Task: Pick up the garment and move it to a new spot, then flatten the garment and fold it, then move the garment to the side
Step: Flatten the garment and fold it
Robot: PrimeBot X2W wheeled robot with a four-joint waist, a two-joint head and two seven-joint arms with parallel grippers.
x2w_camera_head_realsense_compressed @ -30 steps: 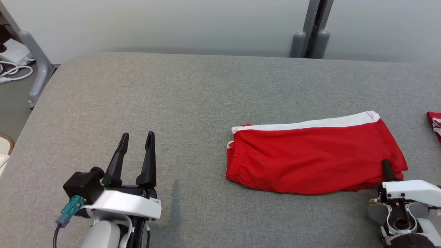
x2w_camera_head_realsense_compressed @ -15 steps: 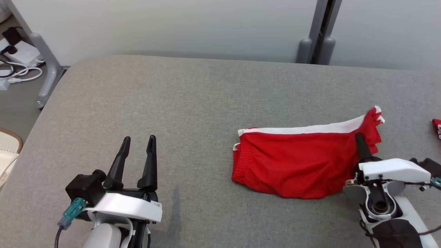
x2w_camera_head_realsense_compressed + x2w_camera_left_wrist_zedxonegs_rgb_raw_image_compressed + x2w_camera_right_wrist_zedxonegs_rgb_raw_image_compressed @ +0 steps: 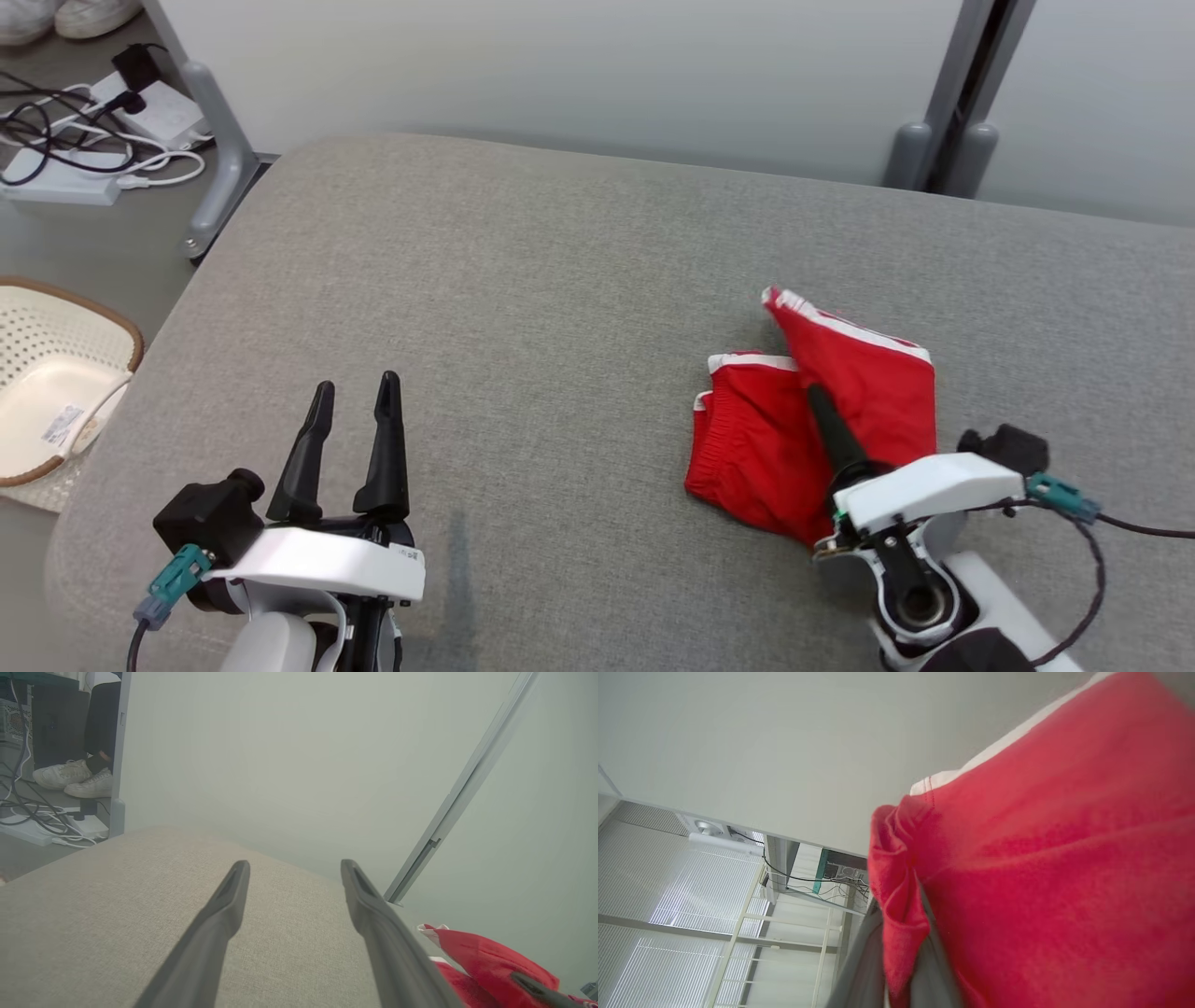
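Left gripper (image 3: 356, 383): parked low at the near edge of the tabletop (image 3: 560, 280), jaws wide apart and holding nothing. It is judged idle, leaving the fold to the other arm.

Right gripper (image 3: 820, 399): jaws closed on one end of the red shorts (image 3: 747, 448). That end is held raised and doubled over the part lying flat on the tabletop, right of centre. Judged purpose is a fold in half, leg end toward waistband; the fold is not yet laid down.

The head view gives the layout: the elastic waistband lies flat and the white-trimmed flap stands above it. The right wrist view, aimed roughly level toward partition and blinds, shows the cloth bunched and pinched between the jaws. This confirms a grip that the head view half hides. The left wrist view shows nothing between its own jaws, with the shorts at its lower right.

Beyond the tabletop, on the floor: a basket (image 3: 56, 373), cables (image 3: 84, 149) and a person's white shoes (image 3: 70, 777) beside a pale wall.
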